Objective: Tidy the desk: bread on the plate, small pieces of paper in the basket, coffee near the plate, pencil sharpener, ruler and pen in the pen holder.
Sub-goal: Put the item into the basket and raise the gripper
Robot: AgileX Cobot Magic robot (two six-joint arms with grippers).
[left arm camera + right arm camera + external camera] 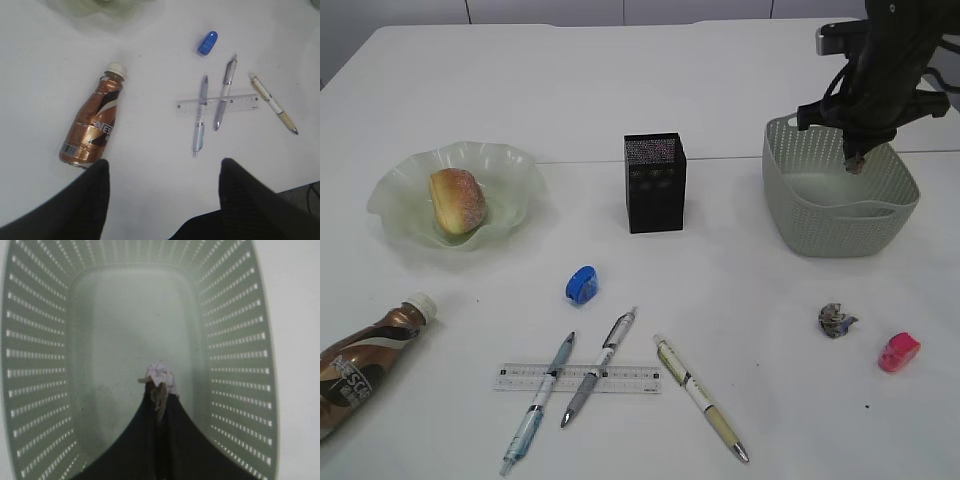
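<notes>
The surface (pixel 620 90) is carrying everything, and the job is looking less than half done. The basket (pixel 840 225) is sitting at the right with the right tool (pixel 856 160) hanging over its opening, its jaws pinched nearly closed on a paper scrap (pixel 159 375), so one piece is about to go in while the basket floor is showing bare in the right wrist view. The plate (pixel 510 165) is lying at the left with the bread (pixel 457 199) already resting in it, so that part is reading as done. The coffee (pixel 365 362) is lying on its side at the near left, in front of the plate but apart from it, probably needing to be stood closer. The holder (pixel 655 183) is standing in the middle, and I am seeing nothing sticking out of it. The ruler (pixel 577 377) is lying flat at the near centre with two pens (pixel 538 402) crossing over it and a third pen (pixel 700 398) just to its right, all waiting. The left tool (pixel 165 172) is hanging with its jaws wide and holding nothing above the bottle and pens. A second crumpled scrap (pixel 837 320) is lying in front of the basket, a blue sharpener (pixel 581 285) is sitting beyond the pens, and a pink sharpener (pixel 899 352) is lying near the scrap, all unsorted.
</notes>
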